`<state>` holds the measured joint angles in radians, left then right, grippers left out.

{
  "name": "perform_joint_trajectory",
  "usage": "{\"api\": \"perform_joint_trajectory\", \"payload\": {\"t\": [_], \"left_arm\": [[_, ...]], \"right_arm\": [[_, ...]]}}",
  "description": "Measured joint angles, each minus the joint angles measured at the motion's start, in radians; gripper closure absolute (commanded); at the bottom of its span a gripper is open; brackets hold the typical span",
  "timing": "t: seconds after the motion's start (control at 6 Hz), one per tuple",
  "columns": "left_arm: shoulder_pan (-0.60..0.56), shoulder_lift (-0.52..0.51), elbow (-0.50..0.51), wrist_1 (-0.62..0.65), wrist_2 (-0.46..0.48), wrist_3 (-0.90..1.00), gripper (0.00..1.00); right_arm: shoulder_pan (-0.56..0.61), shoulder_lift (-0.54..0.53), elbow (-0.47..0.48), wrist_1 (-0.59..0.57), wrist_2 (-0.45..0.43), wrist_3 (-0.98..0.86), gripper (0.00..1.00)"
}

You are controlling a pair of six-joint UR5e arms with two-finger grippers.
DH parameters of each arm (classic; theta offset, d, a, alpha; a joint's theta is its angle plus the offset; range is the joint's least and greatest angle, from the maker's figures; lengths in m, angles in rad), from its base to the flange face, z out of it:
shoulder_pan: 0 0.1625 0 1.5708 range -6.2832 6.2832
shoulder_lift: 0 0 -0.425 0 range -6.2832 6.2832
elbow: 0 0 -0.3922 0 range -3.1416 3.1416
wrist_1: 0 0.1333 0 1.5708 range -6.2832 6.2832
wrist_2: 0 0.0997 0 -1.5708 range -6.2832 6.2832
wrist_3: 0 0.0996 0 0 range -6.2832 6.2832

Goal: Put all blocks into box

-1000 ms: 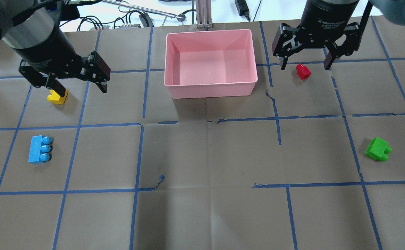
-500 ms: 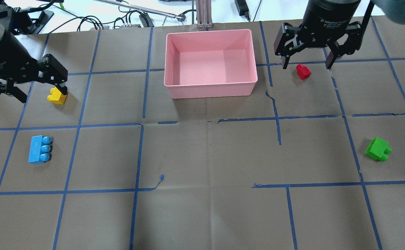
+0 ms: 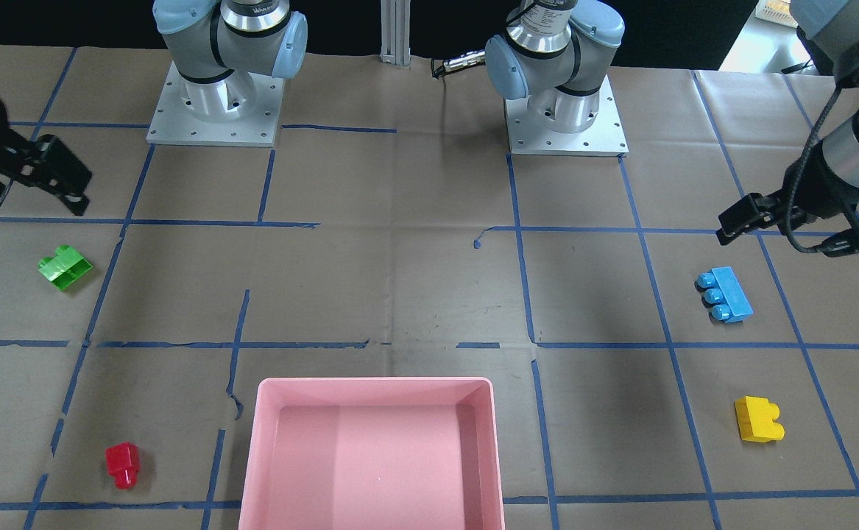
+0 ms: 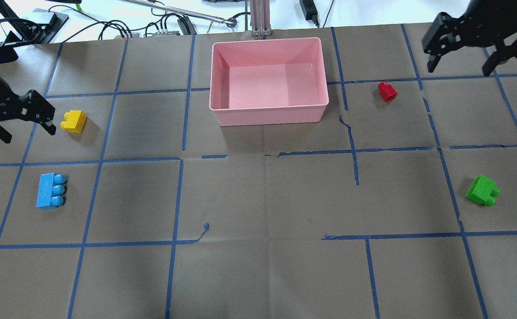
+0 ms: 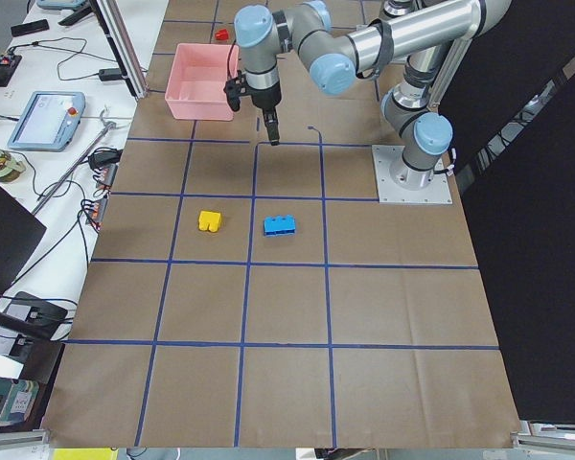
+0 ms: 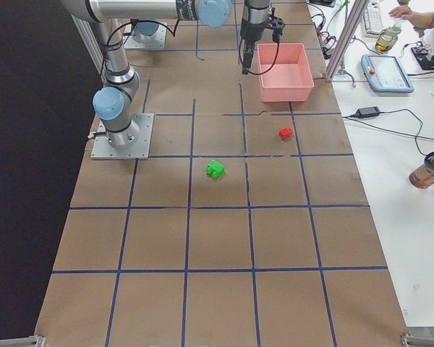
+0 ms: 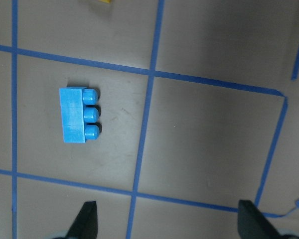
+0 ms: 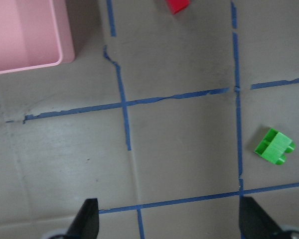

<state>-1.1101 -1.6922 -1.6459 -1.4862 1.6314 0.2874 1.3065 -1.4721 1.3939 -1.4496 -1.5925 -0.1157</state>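
Note:
The pink box [image 4: 269,110] stands empty at the back middle of the table. The yellow brick [image 4: 74,122] and the blue brick [image 4: 50,190] lie on the left, the red brick [image 4: 387,91] and the green brick [image 4: 482,190] on the right. My left gripper [image 4: 25,133] is open and empty, raised to the left of the yellow brick. The left wrist view shows the blue brick [image 7: 78,115] below it. My right gripper [image 4: 460,68] is open and empty, raised behind and right of the red brick. The right wrist view shows the green brick [image 8: 274,146] and the box corner [image 8: 25,50].
Brown paper with a blue tape grid covers the table [image 4: 262,199]. Cables and devices [image 4: 161,26] lie beyond the far edge. The two arm bases [image 3: 216,103] stand at the robot's side of the table.
My left gripper has moved left, off the yellow brick. My right gripper has moved right and back, away from the red brick. Both stay open and empty; no brick has moved.

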Motion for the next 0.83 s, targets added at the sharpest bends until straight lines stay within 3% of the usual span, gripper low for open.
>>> {"api": "perform_joint_trajectory", "payload": {"t": [0.5,0.83], "left_arm": [[0.098,-0.158,-0.086,0.253,0.000,0.143,0.02],[0.141,-0.244,-0.164,0.386,0.002,0.159,0.02]], "right_arm": [[-0.239,0.046,0.018,-0.030,-0.004,-0.369,0.01],[-0.305,0.055,0.090,-0.048,-0.010,-0.234,0.01]]}}
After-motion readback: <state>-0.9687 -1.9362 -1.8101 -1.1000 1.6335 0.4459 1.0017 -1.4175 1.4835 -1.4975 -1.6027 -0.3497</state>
